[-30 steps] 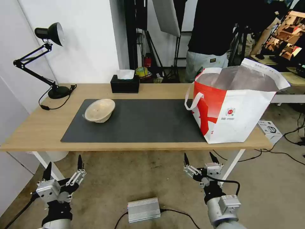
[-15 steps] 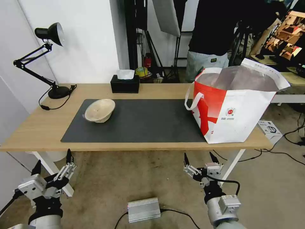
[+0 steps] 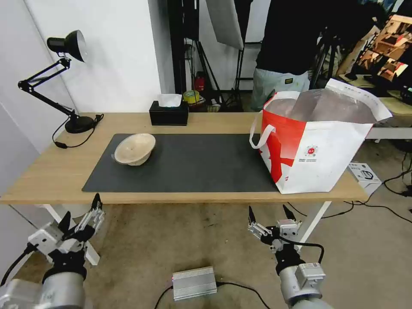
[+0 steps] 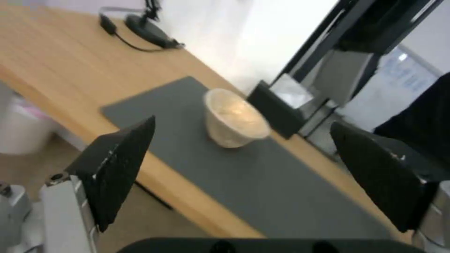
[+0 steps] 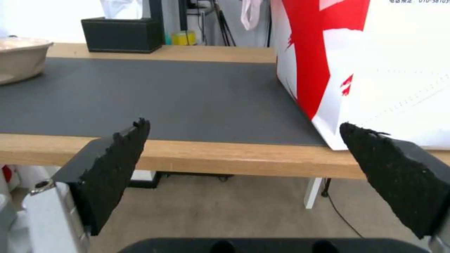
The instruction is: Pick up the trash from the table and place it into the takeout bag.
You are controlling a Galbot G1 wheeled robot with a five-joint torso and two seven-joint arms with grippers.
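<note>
A beige paper-pulp bowl (image 3: pixel 134 148) (image 4: pixel 232 121) (image 5: pixel 19 58) lies tilted on the left part of the dark grey mat (image 3: pixel 193 167) on the light-wood table (image 3: pixel 51 171). The red-and-white takeout bag (image 3: pixel 317 150) (image 5: pixel 375 70) stands open at the table's right end, its foil lining showing. My left gripper (image 3: pixel 81 209) (image 4: pixel 241 123) is open, in front of the table's front edge at the left and pointed toward the bowl. Open as well, my right gripper (image 3: pixel 268 211) (image 5: pixel 244 123) is held in front of the front edge near the bag.
A black tissue box (image 3: pixel 168 113) sits at the back edge and a black desk lamp (image 3: pixel 64 47) at the far left. On the floor lie a silver box (image 3: pixel 194 282) and a white carton (image 3: pixel 364 174). A person (image 3: pixel 292 43) stands behind the table.
My left arm swung out to the left, then turned and rose slightly toward the table edge. The right arm, bowl and bag have not moved.
</note>
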